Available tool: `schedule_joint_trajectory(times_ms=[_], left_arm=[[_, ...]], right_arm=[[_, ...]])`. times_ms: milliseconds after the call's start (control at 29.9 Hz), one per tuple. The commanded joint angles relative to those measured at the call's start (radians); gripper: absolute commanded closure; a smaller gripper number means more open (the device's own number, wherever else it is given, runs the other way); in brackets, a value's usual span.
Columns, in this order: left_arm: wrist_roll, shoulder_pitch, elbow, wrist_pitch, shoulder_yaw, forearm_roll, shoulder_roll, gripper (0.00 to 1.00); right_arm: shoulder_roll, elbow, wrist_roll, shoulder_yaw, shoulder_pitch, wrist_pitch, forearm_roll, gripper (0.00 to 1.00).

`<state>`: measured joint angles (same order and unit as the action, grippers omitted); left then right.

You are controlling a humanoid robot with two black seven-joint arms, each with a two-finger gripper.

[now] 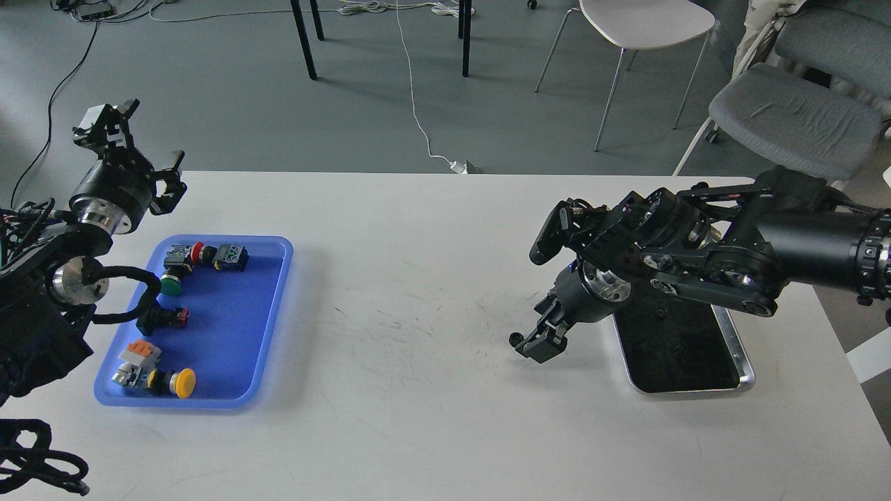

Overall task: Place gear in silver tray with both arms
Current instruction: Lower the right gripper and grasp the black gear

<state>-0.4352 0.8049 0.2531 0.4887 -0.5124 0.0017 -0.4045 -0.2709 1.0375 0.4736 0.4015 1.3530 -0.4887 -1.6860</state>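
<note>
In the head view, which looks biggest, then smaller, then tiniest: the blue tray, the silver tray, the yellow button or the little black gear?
1. blue tray, largest.
2. silver tray, smaller, though the right arm covers part of it.
3. yellow button.
4. gear, tiniest, just a dark speck on the table beside the right gripper.

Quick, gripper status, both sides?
Left gripper: open, holding nothing.
Right gripper: down at the gear; partly open; whether it is closing cannot be told.
</note>
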Motion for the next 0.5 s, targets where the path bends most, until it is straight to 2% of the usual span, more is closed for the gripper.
schedule_joint_trajectory(times_ms=[0,234,468], left_arm=[[-0.017,0.0,0.0,0.0,0.0,-0.008,-0.001,0.02],[-0.051,0.0,0.0,0.0,0.0,-0.009,-0.002,0.02],[-0.053,-0.001,-0.002,0.0,0.0,-0.009,-0.002,0.02]], right_arm=[[0.024,-0.016,0.0,-0.001,-0.006,0.0,0.0,0.26],[0.042,-0.042,0.0,0.0,-0.015,0.0,0.0,0.31],[0.073,-0.06,0.0,0.0,-0.034,0.0,0.0,0.37]])
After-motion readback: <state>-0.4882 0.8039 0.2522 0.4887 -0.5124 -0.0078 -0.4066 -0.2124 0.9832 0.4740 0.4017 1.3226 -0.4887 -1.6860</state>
